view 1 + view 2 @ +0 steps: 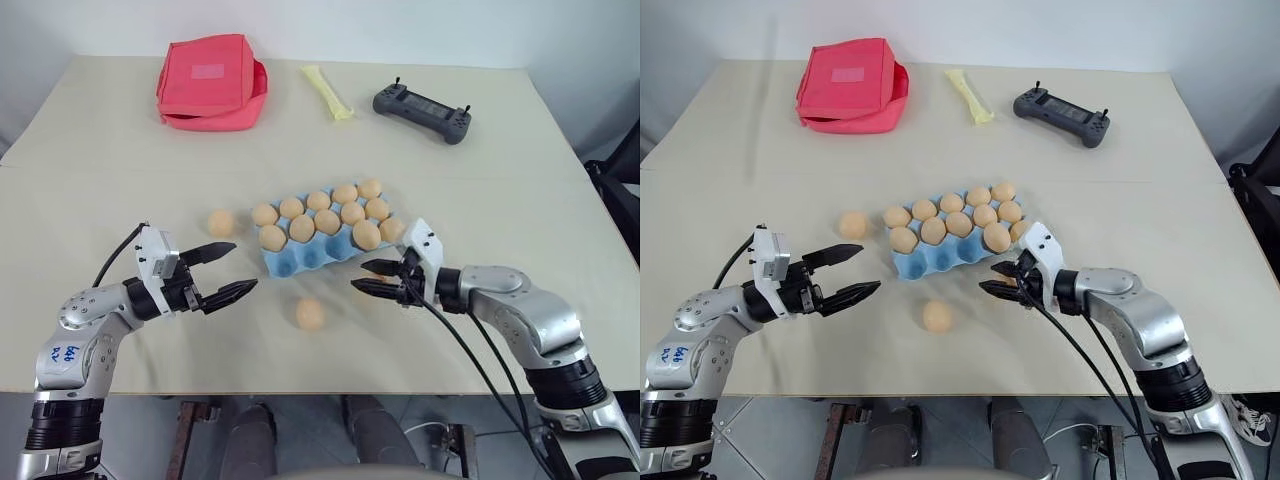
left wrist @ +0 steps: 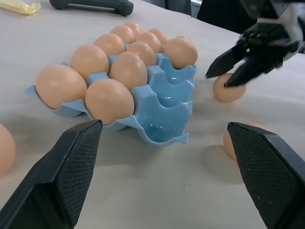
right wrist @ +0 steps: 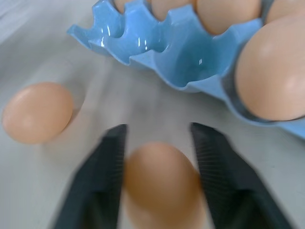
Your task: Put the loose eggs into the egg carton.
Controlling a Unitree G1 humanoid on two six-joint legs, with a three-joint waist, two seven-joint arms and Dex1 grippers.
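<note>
Loose egg [image 3: 162,183] flanked by right gripper [image 1: 375,277] fingers, grip not confirmed; egg carton [image 1: 300,256] just beyond. Left gripper [image 1: 228,270] held wide.

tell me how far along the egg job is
Done: most cups of the egg carton hold eggs. In hand: the right pincer is closing on one loose egg, not yet lifted. Left: three front cups are empty; two more loose eggs lie on the table, one left of the carton, one in front.
</note>
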